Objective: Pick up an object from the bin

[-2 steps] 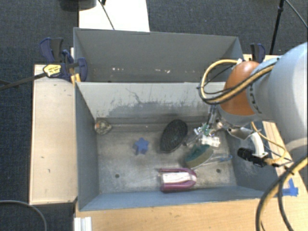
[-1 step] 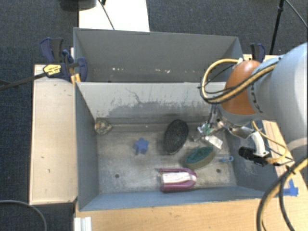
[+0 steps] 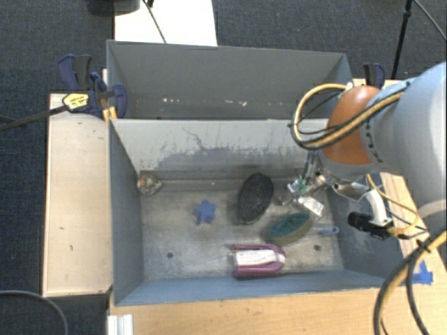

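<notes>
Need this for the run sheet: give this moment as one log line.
gripper: over teal oval thing, right side of bin | nearest: dark oval thing beside it | grasp: cannot tell

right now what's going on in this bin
A robot arm reaches into the grey bin from the right. Its gripper hangs low near the bin's right end, just above a teal oval thing and beside a dark oval thing. Whether it has hold of anything can't be told. A purple and white thing lies at the front, and a small blue piece lies further left on the floor.
</notes>
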`<state>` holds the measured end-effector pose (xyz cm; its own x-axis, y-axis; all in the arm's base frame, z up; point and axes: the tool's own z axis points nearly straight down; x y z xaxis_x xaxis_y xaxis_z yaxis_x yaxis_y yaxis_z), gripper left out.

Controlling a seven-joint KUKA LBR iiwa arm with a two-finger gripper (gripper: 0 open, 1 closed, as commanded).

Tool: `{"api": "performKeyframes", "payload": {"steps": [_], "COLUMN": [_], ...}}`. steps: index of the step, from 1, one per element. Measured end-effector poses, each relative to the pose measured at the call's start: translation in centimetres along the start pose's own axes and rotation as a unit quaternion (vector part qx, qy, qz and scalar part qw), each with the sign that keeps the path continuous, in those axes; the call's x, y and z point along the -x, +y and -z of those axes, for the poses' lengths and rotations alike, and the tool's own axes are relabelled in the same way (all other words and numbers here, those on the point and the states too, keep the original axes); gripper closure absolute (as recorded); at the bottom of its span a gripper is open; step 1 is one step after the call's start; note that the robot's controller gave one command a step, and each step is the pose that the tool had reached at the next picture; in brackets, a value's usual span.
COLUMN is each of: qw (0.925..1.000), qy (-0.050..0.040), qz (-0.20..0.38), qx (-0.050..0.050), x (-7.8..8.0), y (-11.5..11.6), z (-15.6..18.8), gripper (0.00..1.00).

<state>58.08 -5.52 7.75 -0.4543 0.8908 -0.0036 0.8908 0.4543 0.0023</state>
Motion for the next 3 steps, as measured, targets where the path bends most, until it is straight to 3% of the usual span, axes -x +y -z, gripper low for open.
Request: {"api": "performKeyframes", "payload": {"steps": [3], "qw": [0.9999], "qy": [0.0002], "qz": [0.016], "qx": [0.001], "x": [0.3], "y": [0.3], "z": [11.2], "gripper": [1.0]}}
